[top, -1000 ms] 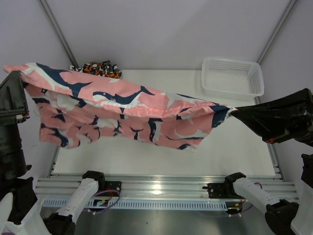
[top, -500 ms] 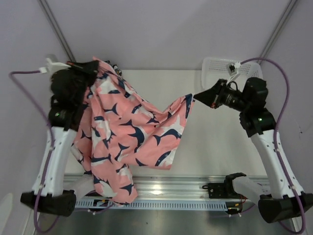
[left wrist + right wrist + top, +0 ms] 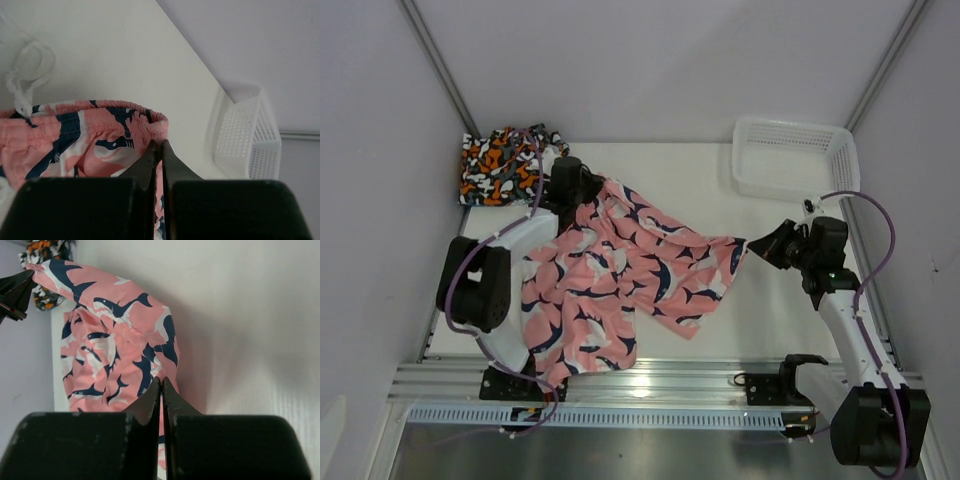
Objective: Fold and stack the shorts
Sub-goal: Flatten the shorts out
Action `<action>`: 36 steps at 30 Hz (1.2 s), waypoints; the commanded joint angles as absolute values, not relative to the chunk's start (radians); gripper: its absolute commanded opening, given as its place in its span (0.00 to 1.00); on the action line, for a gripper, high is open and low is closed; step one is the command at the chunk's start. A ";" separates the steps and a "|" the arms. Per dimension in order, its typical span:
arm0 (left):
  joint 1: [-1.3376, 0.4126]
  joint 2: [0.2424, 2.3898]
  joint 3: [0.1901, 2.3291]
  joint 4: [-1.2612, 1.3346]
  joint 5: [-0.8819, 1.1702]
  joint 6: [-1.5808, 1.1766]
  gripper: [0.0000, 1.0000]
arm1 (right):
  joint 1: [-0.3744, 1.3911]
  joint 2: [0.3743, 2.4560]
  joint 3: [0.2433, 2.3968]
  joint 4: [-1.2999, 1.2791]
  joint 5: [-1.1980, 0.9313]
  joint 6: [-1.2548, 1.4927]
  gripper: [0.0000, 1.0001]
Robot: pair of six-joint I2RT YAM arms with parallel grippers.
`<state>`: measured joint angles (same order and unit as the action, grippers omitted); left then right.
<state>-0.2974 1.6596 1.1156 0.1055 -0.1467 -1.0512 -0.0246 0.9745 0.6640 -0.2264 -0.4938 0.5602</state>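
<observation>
The pink shorts with navy and white shark patches lie crumpled and only partly on the table, their near part hanging over the front rail. My left gripper is shut on the elastic waistband corner at the back left, with fabric showing between its jaws. My right gripper is shut on the opposite edge of the pink shorts, low over the table at the right. The orange, black and white camouflage shorts sit folded at the back left corner.
A white mesh basket stands at the back right, also in the left wrist view. A white drawstring trails from the waistband. The aluminium rail runs along the near edge.
Both arms came down from holding the pink shorts stretched in the air. The shorts now rest only partly on the table, with the grippers closer together and still shut on them.
</observation>
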 commanded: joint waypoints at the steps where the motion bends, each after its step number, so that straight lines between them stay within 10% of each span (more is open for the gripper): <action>1: -0.321 1.735 1.187 0.304 -0.132 -1.080 0.00 | -0.043 0.919 0.617 -0.228 -0.333 0.540 0.00; 17: -0.414 2.256 1.707 0.339 -0.161 -1.190 0.00 | -0.074 0.968 0.445 -0.253 -0.132 0.564 0.00; 20: -0.429 2.376 1.852 0.354 -0.141 -1.232 0.20 | -0.077 0.983 0.433 -0.253 -0.100 0.566 0.00; 21: -0.431 2.405 1.880 0.350 -0.130 -1.239 0.34 | -0.080 0.986 0.434 -0.258 -0.091 0.566 0.00; 22: -0.436 2.454 1.975 0.333 -0.120 -1.247 0.70 | -0.081 0.988 0.440 -0.262 -0.077 0.565 0.00; 24: -0.439 2.488 2.040 0.281 -0.086 -1.226 0.99 | -0.087 0.994 0.446 -0.278 -0.045 0.560 0.00; 36: -0.403 2.139 2.070 -0.096 -0.069 -0.827 0.99 | -0.247 1.086 0.549 -0.318 -0.063 0.525 0.00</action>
